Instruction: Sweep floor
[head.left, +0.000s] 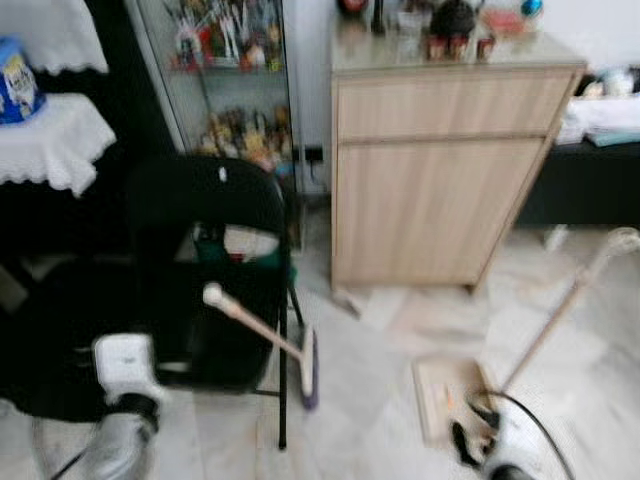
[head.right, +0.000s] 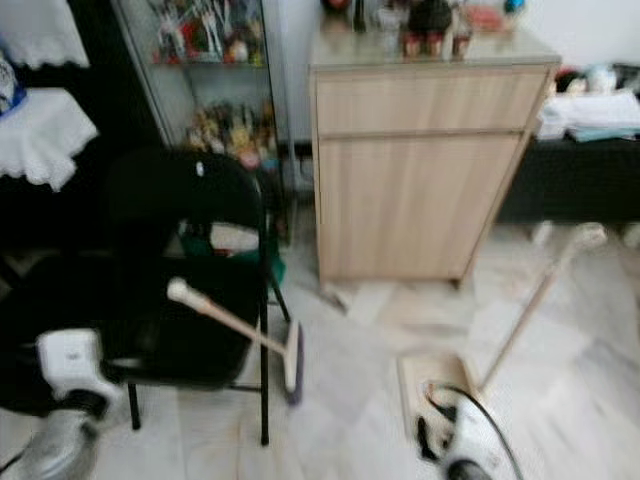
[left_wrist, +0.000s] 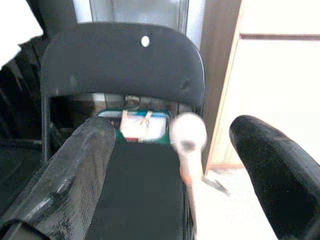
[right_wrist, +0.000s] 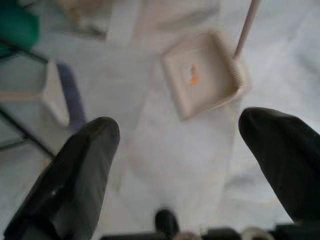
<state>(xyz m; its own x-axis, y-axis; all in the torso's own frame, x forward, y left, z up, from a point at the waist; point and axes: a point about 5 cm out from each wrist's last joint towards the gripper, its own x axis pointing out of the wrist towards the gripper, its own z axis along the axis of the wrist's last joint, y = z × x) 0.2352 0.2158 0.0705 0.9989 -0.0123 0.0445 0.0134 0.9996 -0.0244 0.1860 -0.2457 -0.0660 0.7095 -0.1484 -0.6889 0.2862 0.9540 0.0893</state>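
The broom leans against the black chair, its head on the floor and its handle tip ahead of the wide-open fingers of the left gripper, which holds nothing. The right gripper, also open and empty, hangs over the dustpan. I would close low on the handle, not on the round tip, so it cannot slip out.

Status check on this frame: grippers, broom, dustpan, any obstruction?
Both grippers open, empty: left gripper facing beige broom handle. Right gripper above beige long-handled dustpan. Black folding chair beside the broom.
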